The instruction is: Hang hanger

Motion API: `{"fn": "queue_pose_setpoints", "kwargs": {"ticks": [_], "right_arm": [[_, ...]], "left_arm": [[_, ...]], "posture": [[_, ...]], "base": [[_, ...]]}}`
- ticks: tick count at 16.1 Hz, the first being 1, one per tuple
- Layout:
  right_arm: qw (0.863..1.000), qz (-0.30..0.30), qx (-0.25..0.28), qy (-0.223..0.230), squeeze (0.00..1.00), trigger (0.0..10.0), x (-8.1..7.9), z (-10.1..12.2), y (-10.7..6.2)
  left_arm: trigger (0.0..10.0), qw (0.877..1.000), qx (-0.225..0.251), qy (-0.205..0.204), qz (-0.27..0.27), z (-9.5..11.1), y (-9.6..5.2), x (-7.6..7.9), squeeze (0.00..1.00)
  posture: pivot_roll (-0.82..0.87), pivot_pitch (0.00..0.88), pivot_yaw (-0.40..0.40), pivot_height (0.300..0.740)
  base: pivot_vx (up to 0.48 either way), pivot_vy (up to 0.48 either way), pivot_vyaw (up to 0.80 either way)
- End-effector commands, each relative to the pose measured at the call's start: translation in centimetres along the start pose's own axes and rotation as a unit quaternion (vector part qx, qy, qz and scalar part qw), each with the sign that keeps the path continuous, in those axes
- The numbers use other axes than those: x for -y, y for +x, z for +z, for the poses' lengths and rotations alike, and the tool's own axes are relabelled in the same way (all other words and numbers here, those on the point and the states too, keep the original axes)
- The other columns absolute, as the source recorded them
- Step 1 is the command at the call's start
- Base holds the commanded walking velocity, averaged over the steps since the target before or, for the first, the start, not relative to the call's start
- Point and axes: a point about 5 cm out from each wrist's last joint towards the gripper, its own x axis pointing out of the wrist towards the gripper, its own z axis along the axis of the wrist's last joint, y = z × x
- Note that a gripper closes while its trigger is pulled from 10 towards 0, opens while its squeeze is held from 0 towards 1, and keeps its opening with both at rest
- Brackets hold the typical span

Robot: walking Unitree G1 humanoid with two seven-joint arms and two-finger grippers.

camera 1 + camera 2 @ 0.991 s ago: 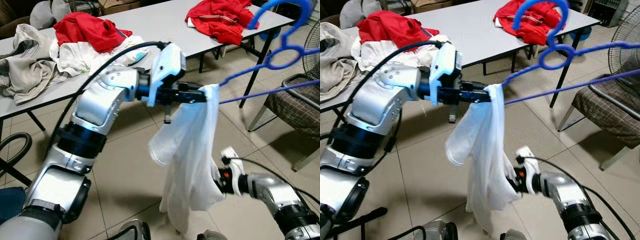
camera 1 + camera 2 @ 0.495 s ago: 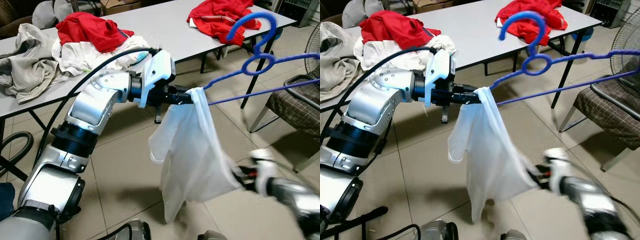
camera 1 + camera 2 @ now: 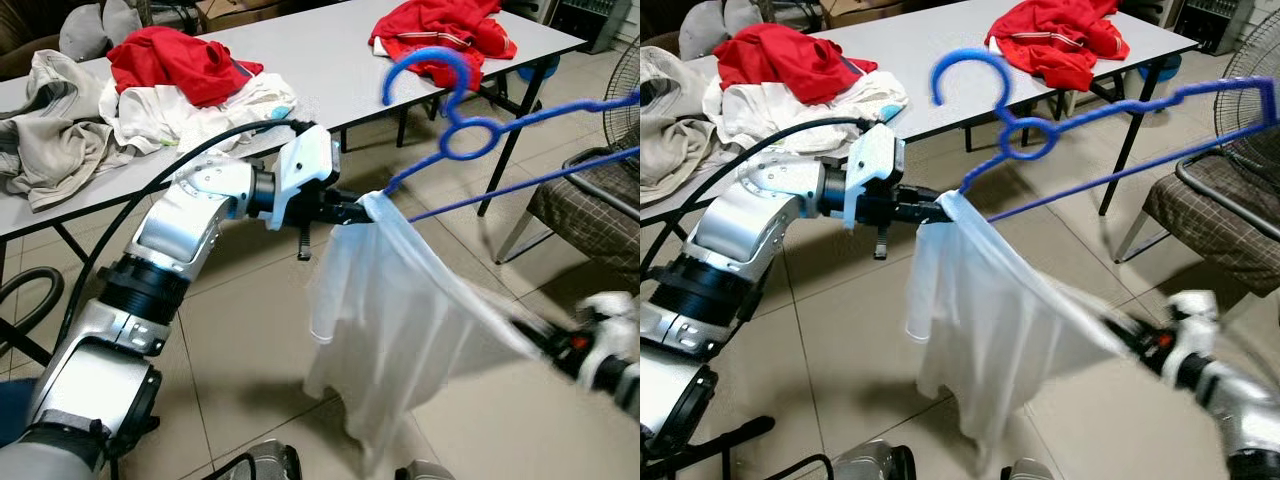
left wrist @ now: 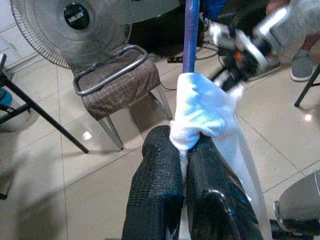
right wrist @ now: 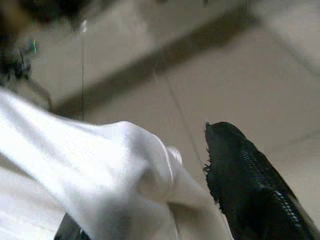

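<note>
Left arm extended forward, left hand (image 3: 352, 208) clamped closed; right hand (image 3: 1120, 335) low, outstretched, blurred, open.

Bright blue hanger (image 3: 470, 135), hook and bars alike. Plain white garment (image 3: 400, 320), faintly translucent, pinched at one corner between black textured fingers (image 4: 160, 200) of left gripper (image 3: 352, 209). Silver arm with white wrist housing. Far off, grey table (image 3: 320, 50) with red clothes (image 3: 440, 35) right, red, white and beige clothes (image 3: 110, 100) left. Brown checked chair seat (image 4: 117, 82) on grey metal frame. Beige floor tiles (image 3: 240, 330).
</note>
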Motion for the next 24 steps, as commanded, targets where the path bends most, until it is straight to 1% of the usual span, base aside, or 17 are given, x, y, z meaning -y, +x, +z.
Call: {"fn": "queue_pose_setpoints", "kwargs": {"ticks": [1, 2, 3, 4, 7, 8, 9, 10, 11, 12, 14, 15, 17, 19, 22, 23, 24], "right_arm": [[0.999, -0.038, 0.018, 0.022, 0.00, 0.0, 1.2, 0.7, -1.1], [0.998, -0.036, 0.037, 0.029, 0.00, 0.0, 1.2, 1.3, -1.1], [0.998, -0.019, 0.061, 0.027, 0.00, 0.0, 0.5, 2.7, -0.8], [0.997, 0.004, 0.074, 0.007, 0.00, 0.0, -0.7, 3.9, -0.3], [0.994, 0.018, 0.110, -0.007, 0.00, 0.0, -2.4, 6.2, 0.8], [0.992, 0.017, 0.125, -0.019, 0.00, 0.0, -3.4, 7.4, 1.6], [0.989, 0.020, 0.143, -0.021, 0.00, 1.1, -4.7, 8.8, 2.3], [0.987, 0.026, 0.159, -0.023, 0.00, 0.9, -5.6, 9.8, 2.6], [0.983, 0.026, 0.182, -0.014, 0.00, 0.0, -6.3, 10.9, 2.8], [0.978, 0.026, 0.205, -0.002, 0.00, 0.0, -6.9, 11.9, 2.9], [0.973, 0.037, 0.229, 0.016, 0.00, 0.0, -8.1, 13.0, 3.1], [0.969, 0.044, 0.239, 0.036, 0.00, 0.0, -8.9, 13.4, 3.2], [0.965, 0.047, 0.248, 0.070, 0.00, 0.0, -9.6, 13.4, 3.3], [0.965, 0.046, 0.238, 0.095, 0.00, 0.0, -10.4, 12.3, 3.7], [0.960, 0.032, 0.245, 0.132, 0.00, 0.0, -10.3, 11.7, 3.4], [0.957, 0.022, 0.251, 0.147, 0.00, 0.0, -9.9, 11.3, 3.0], [0.949, 0.024, 0.273, 0.157, 0.00, 0.0, -9.5, 11.1, 2.0]], "left_arm": [[0.0, 1.000, -0.016, 0.016, 0.022, 0.0, -1.4, -0.5, 0.00], [0.0, 0.999, -0.021, 0.017, 0.019, -0.2, -1.3, -0.4, 0.00], [0.0, 0.999, -0.027, 0.019, 0.015, -0.5, -0.9, -0.2, 0.00], [0.0, 0.999, -0.029, 0.019, 0.013, -0.6, -0.4, 0.0, 0.00], [0.0, 0.999, -0.037, 0.017, 0.009, -0.8, 0.5, 0.1, 0.00], [0.0, 0.999, -0.047, 0.013, 0.006, -1.1, 1.1, 0.2, 0.00], [0.0, 0.998, -0.055, 0.004, 0.013, -1.4, 1.7, 0.1, 0.00], [0.0, 0.998, -0.062, 0.001, 0.018, -1.7, 1.9, 0.0, 0.00], [0.0, 0.997, -0.072, 0.000, 0.021, -1.9, 2.1, -0.1, 0.00], [0.0, 0.996, -0.082, 0.002, 0.022, -2.1, 2.3, -0.2, 0.00], [0.0, 0.994, -0.105, 0.009, 0.015, -2.6, 2.5, 0.0, 0.00], [0.0, 0.994, -0.112, 0.008, 0.015, -2.8, 2.6, -0.1, 0.00], [0.0, 0.992, -0.124, 0.004, 0.016, -3.2, 2.7, -0.1, 0.00], [0.0, 0.990, -0.136, -0.010, 0.026, -4.2, 2.7, 0.1, 0.00], [0.0, 0.988, -0.147, -0.013, 0.041, -4.8, 2.3, 0.0, 0.00], [0.0, 0.987, -0.153, -0.017, 0.045, -5.3, 2.0, 0.1, 0.00], [0.0, 0.985, -0.166, -0.024, 0.050, -6.0, 1.4, 0.3, 0.00]], "posture": [[-0.15, 0.000, 0.076, 0.740], [-0.15, 0.000, 0.076, 0.740], [-0.15, 0.000, 0.074, 0.740], [-0.15, 0.000, 0.071, 0.740], [-0.15, 0.000, 0.073, 0.740], [-0.15, 0.000, 0.075, 0.740], [-0.15, 0.000, 0.075, 0.740], [-0.15, 0.000, 0.075, 0.740], [-0.15, 0.000, 0.075, 0.740], [-0.15, 0.000, 0.075, 0.740], [-0.15, 0.000, 0.084, 0.740], [-0.15, 0.000, 0.086, 0.740], [-0.15, 0.000, 0.090, 0.740], [-0.15, 0.000, 0.102, 0.740], [-0.16, 0.000, 0.109, 0.740], [-0.16, 0.000, 0.110, 0.740], [-0.16, 0.000, 0.112, 0.740]], "base": [[0.000, 0.000, 0.00], [0.000, 0.000, 0.00], [0.000, 0.000, 0.00], [0.000, 0.000, 0.00], [0.000, 0.000, 0.00], [0.000, 0.000, 0.00], [0.000, 0.000, 0.00], [0.000, 0.000, 0.00], [0.000, 0.000, 0.00], [0.000, 0.000, 0.00], [0.000, 0.000, 0.00], [0.000, 0.000, 0.00], [0.000, 0.000, 0.00], [0.000, 0.000, 0.00], [0.000, 0.000, 0.00], [0.000, 0.000, 0.00], [0.000, 0.000, 0.00]]}}
